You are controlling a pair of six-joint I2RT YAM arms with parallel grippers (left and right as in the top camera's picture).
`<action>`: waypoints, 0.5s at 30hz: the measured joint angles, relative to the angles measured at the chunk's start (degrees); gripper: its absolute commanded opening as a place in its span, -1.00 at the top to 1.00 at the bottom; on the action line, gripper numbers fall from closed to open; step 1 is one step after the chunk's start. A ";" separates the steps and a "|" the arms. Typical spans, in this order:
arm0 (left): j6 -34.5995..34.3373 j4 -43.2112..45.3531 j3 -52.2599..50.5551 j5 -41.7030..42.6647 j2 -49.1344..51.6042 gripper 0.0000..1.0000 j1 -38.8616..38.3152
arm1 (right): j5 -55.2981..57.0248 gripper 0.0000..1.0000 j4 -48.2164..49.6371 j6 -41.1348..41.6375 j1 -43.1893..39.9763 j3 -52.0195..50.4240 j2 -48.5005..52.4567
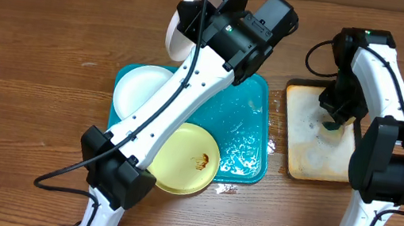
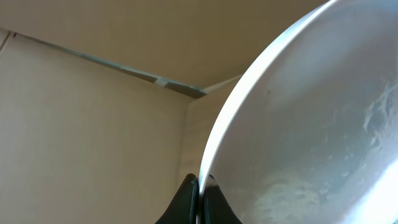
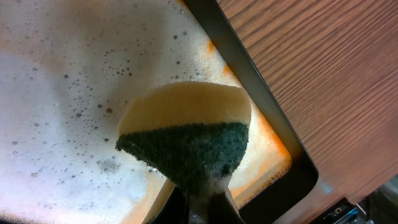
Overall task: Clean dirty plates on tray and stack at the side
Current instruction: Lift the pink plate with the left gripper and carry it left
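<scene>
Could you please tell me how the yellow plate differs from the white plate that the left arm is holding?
The yellow plate lies flat, partly on the blue tray; the held white plate is raised and tilted on edge, its rim pinched by the shut left jaws. The yellow plate carries a brown smear; the white plate shows only wet streaks, no brown. Both are round and shallow.

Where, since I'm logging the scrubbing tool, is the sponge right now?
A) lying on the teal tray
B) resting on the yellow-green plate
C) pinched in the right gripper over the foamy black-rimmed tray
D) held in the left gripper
C: the right gripper is shut on the sponge above the foamy black-rimmed tray, while the left gripper pinches a white plate by its rim.
</scene>
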 measured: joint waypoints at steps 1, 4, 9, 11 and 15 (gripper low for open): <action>-0.42 -1.49 0.02 0.17 0.00 0.92 -0.37 | 0.00 0.92 -0.07 -0.02 -0.02 0.00 0.00; -3.21 -7.34 0.02 0.55 0.00 0.92 -2.12 | -0.22 0.92 -0.07 -0.04 -0.02 0.00 0.00; -11.10 -16.96 0.02 0.87 0.00 0.92 -6.16 | -0.83 0.92 -0.11 -0.59 0.00 0.00 0.00; -13.77 -17.79 0.02 0.98 0.00 0.92 -7.21 | -0.94 0.92 -0.11 -0.74 -0.02 0.00 0.00; -16.94 -17.88 0.02 0.96 0.00 0.92 -7.82 | -1.07 0.92 -0.28 -1.01 0.00 0.00 0.00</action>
